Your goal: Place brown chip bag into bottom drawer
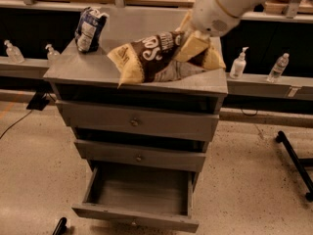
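Grey wooden cabinet [73, 68] with three drawers is seen from above and in front, standing on a speckled floor. A brown chip bag [156, 55], dark in the middle with white lettering and pale yellow ends, is held over the right half of the worktop, nearer the front edge than the back. The bag is tilted, with its right end raised and its left yellow end hanging low near the middle of the front edge.

A white robot arm [217, 6] is seen coming in from above the back right corner. Its gripper [194, 33] is clamped on the raised right end of the bag and only its fingertips are hidden by crumpled foil.

A smaller blue-and-white bag [89, 28] is set upright near the back left corner of the worktop, well apart from the brown one.

Below, the bottom drawer [137, 214] is pulled out, its deep grey box open to view under the front edge. The two upper drawers, each with a round knob [133, 123], are shown closed.

Clear bottles [238, 63] are lined on a low ledge behind the cabinet on both sides.
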Available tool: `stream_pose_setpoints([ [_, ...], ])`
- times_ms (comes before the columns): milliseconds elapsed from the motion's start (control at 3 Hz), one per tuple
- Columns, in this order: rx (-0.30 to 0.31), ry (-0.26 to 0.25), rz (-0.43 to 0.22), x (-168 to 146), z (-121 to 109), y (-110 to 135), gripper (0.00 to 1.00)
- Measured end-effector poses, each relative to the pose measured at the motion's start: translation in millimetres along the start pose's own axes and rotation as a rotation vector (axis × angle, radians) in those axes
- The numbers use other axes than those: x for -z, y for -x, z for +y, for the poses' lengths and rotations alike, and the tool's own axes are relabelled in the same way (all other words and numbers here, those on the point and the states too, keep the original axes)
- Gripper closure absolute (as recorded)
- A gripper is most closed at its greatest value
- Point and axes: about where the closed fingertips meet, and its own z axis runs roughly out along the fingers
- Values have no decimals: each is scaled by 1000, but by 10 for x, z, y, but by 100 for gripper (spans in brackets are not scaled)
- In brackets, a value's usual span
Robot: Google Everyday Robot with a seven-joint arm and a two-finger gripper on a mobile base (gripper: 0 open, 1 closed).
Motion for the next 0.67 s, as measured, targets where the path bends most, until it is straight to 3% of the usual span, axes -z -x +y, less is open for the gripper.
stream_pose_setpoints([
  [333,-147,43,-63,332,502,-46,100],
  [667,-193,65,-71,356,657,-130,100],
])
